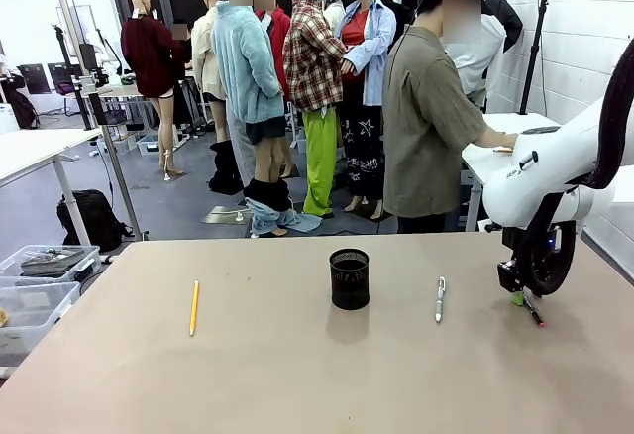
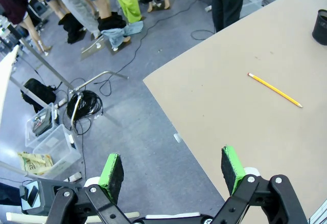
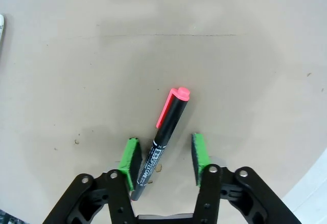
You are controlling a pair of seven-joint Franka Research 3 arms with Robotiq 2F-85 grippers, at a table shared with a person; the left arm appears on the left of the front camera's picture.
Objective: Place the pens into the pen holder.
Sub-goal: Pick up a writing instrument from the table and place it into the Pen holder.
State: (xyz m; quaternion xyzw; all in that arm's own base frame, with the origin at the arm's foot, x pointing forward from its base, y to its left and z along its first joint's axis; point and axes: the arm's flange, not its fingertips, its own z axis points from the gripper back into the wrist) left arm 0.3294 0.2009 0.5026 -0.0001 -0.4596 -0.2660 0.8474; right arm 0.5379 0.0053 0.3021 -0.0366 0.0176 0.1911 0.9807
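The left tool [image 2: 172, 169] hung wide open and empty beyond the left edge of the bench [image 1: 297, 384], with the yellow pencil [image 1: 193, 307] nearest it. The pen holder [image 1: 349, 278] stood mid-bench, the silver pen [image 1: 439, 298] just right of it. The right tool [image 3: 164, 151] stood low over the bench, its jaws parted either side of the pink-capped pen [image 3: 168, 121], gripping nothing yet. That pen's long axis ran along the fingers, cap pointing away, nearer one pad; the holder lay to this tool's left.
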